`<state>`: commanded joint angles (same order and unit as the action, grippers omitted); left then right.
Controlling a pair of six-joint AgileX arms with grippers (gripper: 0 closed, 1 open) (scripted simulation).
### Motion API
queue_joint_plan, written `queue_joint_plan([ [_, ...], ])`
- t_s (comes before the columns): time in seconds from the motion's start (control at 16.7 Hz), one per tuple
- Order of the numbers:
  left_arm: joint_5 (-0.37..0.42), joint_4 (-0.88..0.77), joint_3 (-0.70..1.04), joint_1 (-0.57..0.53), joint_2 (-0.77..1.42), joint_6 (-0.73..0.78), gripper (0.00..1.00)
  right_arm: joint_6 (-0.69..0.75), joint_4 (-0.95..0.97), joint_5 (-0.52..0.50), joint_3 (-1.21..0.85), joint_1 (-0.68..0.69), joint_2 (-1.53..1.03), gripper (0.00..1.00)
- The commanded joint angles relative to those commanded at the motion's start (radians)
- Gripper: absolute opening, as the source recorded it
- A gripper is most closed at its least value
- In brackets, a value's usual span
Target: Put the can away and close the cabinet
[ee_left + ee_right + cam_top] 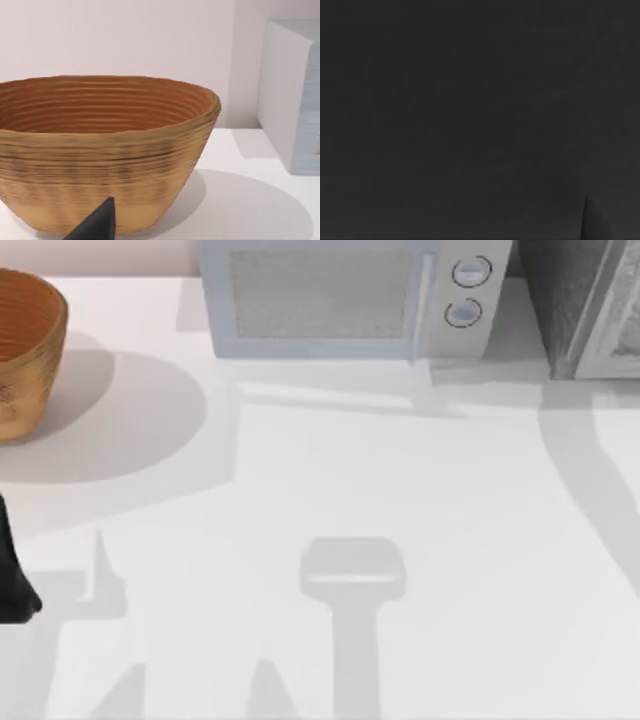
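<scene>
The can is out of view. The cabinet point(585, 305) stands at the table's back right corner, a dark speckled body with a pale panel along its right side. My left gripper point(10, 575) is a black shape at the table's left edge, in front of the wooden bowl point(25, 350). In the left wrist view one black fingertip point(95, 226) points at the ribbed bowl point(105, 150) close ahead. The right wrist view is dark.
A pale blue microwave point(340, 300) with two round knobs sits at the back middle; its side point(292, 95) appears beyond the bowl in the left wrist view. Arm shadows fall across the white tabletop point(400, 480).
</scene>
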<state>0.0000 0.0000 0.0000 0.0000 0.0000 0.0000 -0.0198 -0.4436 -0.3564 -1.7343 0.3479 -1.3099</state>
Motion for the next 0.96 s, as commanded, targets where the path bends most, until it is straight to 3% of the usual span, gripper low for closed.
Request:
queue_joint_plan([
  [0.18,0.000,0.000,0.000,0.000,0.000,0.000,1.00,0.000,0.001,-0.087,0.013,0.087,0.016,1.00],
  [0.48,0.000,0.000,0.000,0.000,0.000,0.000,1.00,0.013,-0.006,-0.113,0.006,0.070,0.040,1.00],
  [0.96,0.000,0.000,0.000,0.000,0.000,0.000,1.00,0.011,0.039,-0.033,-0.098,-0.013,-0.110,1.00],
])
